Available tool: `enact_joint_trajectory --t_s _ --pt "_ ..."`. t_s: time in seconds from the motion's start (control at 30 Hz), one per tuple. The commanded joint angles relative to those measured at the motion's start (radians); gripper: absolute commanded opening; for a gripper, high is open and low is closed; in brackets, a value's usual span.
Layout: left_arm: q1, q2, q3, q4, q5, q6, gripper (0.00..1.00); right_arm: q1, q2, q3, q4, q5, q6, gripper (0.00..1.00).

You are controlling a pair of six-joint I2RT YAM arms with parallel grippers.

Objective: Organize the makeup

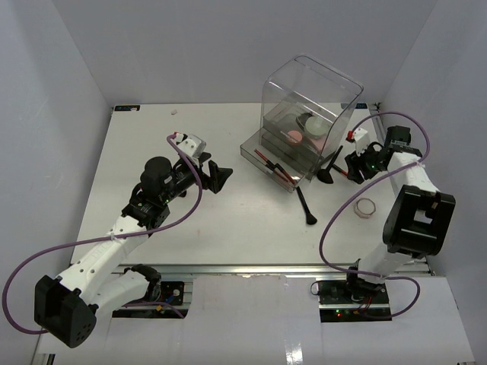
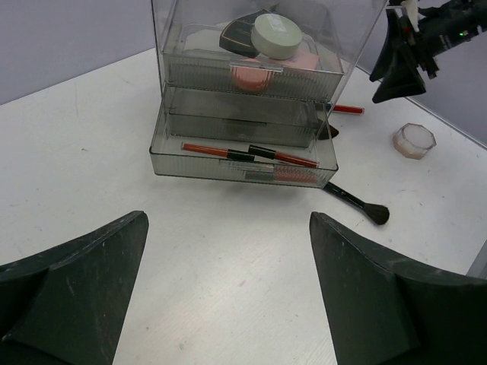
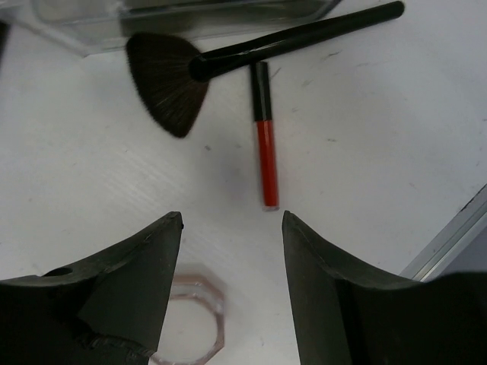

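Tabletop, white and flat, under everything. On its far right part, tall clear plastic drawer box, upright, with lowest drawer pulled out toward the arms and the drawers above pushed in.

Over bare table, left gripper: black fingers spread wide, holding nothing, well apart from the box and facing its front. Just right of the box, right gripper: fingers partly apart, nothing between them, hanging low above the table.

Then the makeup, partly stored and partly loose.

Loose on the table: black fan-shaped brush lying just beside the right side of the box, bristles spread flat. Second black-handled brush with small dark head, lying in front of the box's right corner, handle end near the pulled-out drawer.

Inside the pulled-out drawer: slim red and black pencils, lying along the drawer's length.

Seen through the clear top drawer: round pale green compact resting on top of other items, round pink compact against the front wall, small black compact just beside the green one.

Loose again, smaller: red tube with black cap, cap end almost touching the fan brush handle. Small clear octagonal jar with pink tint, near the right arm, apart from the box, partly hidden under one right finger in the wrist view.
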State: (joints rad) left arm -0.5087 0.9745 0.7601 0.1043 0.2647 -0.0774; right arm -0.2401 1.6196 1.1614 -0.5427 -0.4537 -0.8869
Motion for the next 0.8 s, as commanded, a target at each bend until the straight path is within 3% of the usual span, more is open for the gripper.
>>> enact_joint_trajectory --t_s 0.0,0.33,0.77 --pt "-0.001 -0.008 -0.002 -0.002 -0.008 0.011 0.98 -0.001 0.123 0.129 0.051 0.03 0.075 0.63" --pt "-0.001 -0.006 0.001 -0.002 0.004 0.007 0.98 0.004 0.277 0.188 0.059 0.057 0.079 0.62" --pt "-0.001 0.001 0.001 -0.002 0.009 0.005 0.98 0.016 0.313 0.181 0.071 0.079 0.09 0.54"
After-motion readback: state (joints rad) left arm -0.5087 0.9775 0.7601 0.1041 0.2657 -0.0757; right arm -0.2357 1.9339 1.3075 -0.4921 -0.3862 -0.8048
